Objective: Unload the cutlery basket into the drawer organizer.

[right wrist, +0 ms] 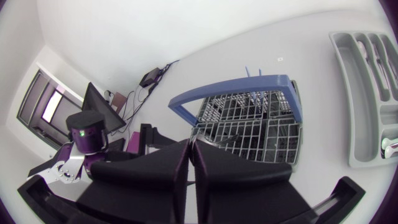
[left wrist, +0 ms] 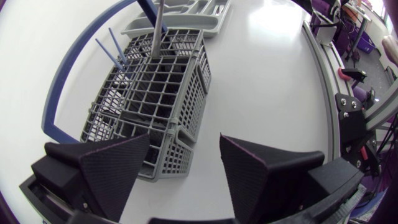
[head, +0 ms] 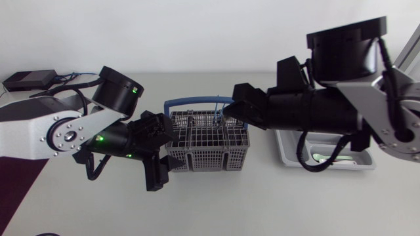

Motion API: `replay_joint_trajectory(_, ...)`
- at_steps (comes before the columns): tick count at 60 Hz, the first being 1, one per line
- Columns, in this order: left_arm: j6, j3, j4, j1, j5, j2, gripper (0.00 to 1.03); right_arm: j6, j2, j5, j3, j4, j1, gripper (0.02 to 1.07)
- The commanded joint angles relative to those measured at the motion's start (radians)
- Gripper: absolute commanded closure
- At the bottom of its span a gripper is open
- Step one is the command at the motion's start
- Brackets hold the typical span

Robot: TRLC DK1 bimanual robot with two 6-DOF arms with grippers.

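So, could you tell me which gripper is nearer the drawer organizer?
Right. The right gripper is above the cutlery basket's end facing the drawer organizer; the left gripper is beyond its far end.

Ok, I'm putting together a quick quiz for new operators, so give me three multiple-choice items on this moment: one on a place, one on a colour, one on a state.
1. Where does the drawer organizer lie relative to the cutlery basket?
A) on the left arm's side
B) on the side of the right arm, partly under it
C) on top of it

2. What colour is the basket's handle?
A) red
B) blue
C) yellow

3. How is the left gripper?
A) open
B) shut on the handle
C) shut on a spoon

Answers:
1 B: the head view shows the tray's rim below that arm.
2 B: a blue bow arches over the grey mesh.
3 A: its fingers stand wide apart in the left wrist view.
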Motion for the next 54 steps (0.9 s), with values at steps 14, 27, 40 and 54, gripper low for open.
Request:
replay_joint_trajectory(14, -0.036, -0.007, -0.037, -0.008, -0.015, -0.042, 0.06, -0.222, -0.224, 0.002, 0.11, -0.394, -0.081, 1.01)
replay_joint_trajectory(27, -0.05, -0.015, -0.062, -0.02, -0.043, -0.072, 0.06, -0.474, -0.253, 0.109, 0.052, -0.618, -0.293, 1.01)
replay_joint_trajectory(40, -0.062, -0.038, -0.062, -0.038, -0.052, -0.088, 0.06, -0.659, -0.169, 0.186, -0.049, -0.563, -0.529, 1.01)
replay_joint_trajectory(54, -0.06, -0.05, -0.062, -0.029, -0.064, -0.111, 0.06, -0.753, -0.008, 0.358, -0.112, -0.419, -0.607, 1.01)
